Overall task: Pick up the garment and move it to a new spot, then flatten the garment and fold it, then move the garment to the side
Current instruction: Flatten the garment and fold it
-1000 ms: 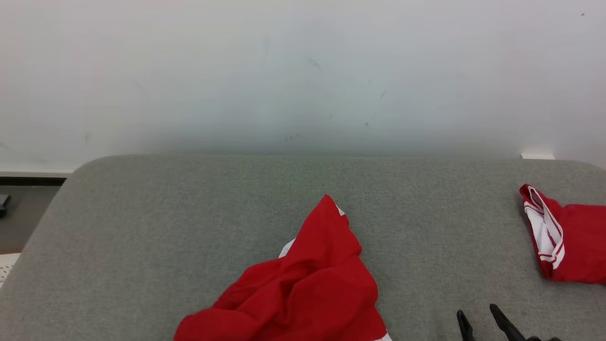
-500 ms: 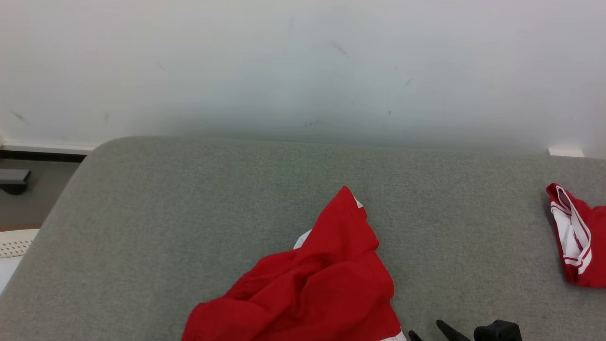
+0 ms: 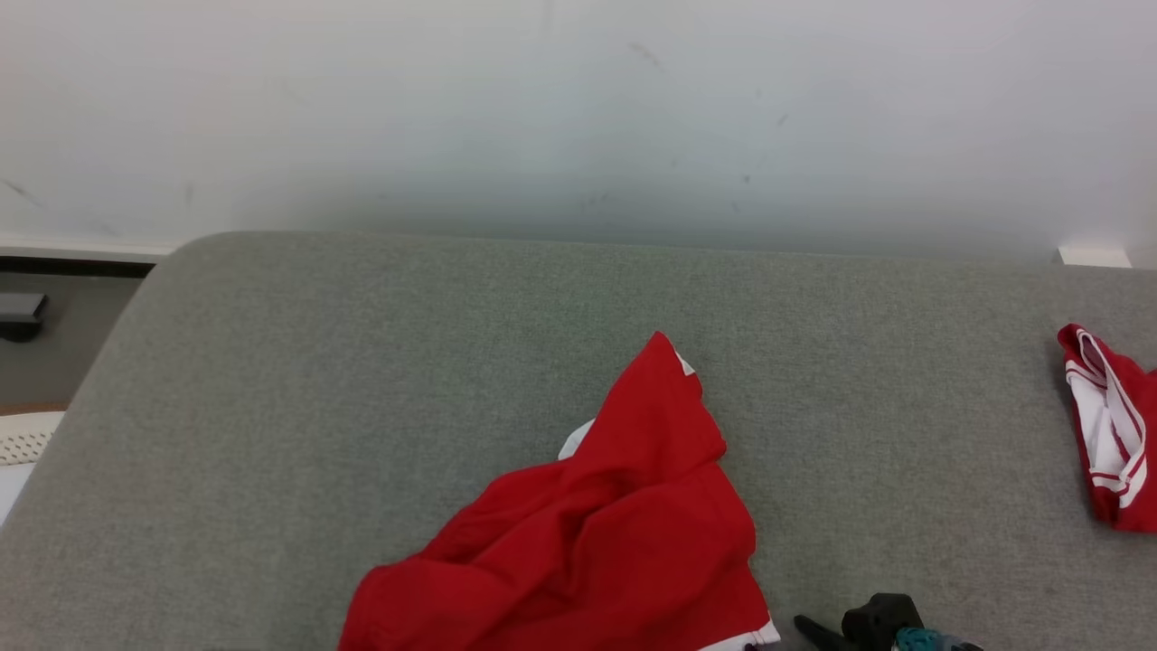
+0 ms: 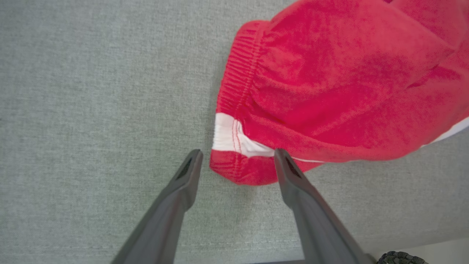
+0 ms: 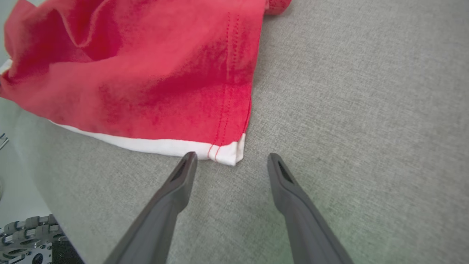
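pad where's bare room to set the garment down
Free: the pad left of and behind the garment; also the stretch between it and the second garment at right. Crowded: near edge, where left gripper and right gripper stand open at its corners.

We see the garment [image 3: 587, 542], a pair of bright red shorts with white trim, lying crumpled on the grey cushion [image 3: 362, 380], near its front edge and about midway across. It is bunched into loose folds, with one corner pointing toward the back of the cushion and a sliver of white showing beside it. We can make out a ribbed elastic waistband [image 4: 240, 73] with a white patch [image 4: 229, 137] at one end, and a white hem [image 5: 157, 145] along an edge that lies flat.
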Robot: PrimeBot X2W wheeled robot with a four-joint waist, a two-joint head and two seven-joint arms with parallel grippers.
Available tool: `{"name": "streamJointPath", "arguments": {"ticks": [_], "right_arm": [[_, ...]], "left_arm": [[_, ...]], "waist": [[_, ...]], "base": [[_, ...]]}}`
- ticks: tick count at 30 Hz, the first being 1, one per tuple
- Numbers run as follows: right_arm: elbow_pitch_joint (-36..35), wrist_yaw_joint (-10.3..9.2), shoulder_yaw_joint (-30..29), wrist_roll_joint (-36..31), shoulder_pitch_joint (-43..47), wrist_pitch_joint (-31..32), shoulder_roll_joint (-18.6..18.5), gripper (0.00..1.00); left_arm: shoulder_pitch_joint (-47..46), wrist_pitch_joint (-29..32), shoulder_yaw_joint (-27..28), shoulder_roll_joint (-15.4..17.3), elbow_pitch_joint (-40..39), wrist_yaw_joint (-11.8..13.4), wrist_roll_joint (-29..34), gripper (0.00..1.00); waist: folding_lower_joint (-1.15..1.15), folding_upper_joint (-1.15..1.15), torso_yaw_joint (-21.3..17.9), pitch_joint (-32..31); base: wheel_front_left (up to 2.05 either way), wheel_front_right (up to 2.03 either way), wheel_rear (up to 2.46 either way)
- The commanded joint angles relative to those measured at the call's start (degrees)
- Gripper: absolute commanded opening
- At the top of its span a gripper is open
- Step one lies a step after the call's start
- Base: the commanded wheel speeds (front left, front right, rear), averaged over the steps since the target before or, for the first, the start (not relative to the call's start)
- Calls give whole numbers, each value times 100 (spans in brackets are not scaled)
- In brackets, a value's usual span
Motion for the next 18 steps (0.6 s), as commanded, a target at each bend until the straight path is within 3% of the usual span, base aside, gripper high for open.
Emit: {"name": "streamJointPath", "arguments": {"ticks": [1,16,18], "right_arm": [[94,-14,47,-103,-160,42,11,100],[420,-14,268,-239,-486,57,145,100],[428,-14,309,-215,-505,63,149,100]], "left_arm": [[-107,-4,-1,46,37,11,-9,100],[-456,-216,-129,54,463,18,38,100],[-493,-207,-165,67,540,16,46,95]], "waist": [[0,0,48,79],[0,0,81,245],[0,0,71,265]], "base": [[0,0,0],[0,0,0],[0,0,0]]}}
